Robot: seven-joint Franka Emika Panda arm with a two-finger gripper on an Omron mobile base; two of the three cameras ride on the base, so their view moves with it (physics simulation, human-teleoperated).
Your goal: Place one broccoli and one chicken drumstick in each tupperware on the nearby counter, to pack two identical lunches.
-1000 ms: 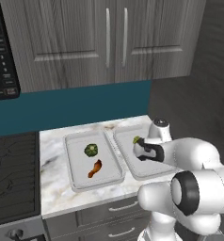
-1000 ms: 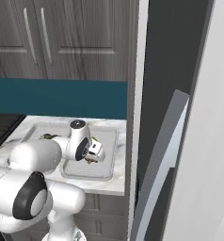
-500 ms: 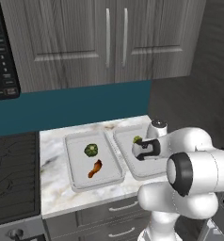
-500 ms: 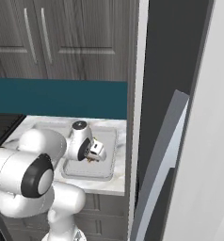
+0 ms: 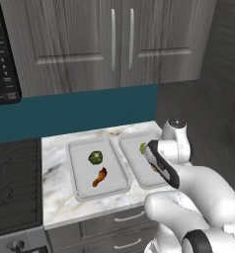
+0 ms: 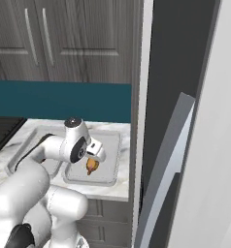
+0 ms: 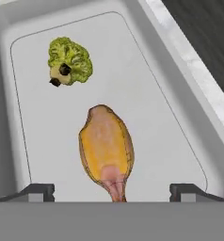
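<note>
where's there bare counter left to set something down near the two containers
Free marble: the strip of counter between the stovetop and the left container, plus its front edge. Crowded: the slim gap between the left and right container, and the right one, where the arm and gripper hang over its drumstick and broccoli.

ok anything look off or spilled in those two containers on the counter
Nothing stands out. The left tupperware holds a broccoli and a drumstick, apart from each other. The right tupperware holds its own broccoli and drumstick, also apart. Nothing lies spilled on the marble counter, and both containers sit flat side by side.
</note>
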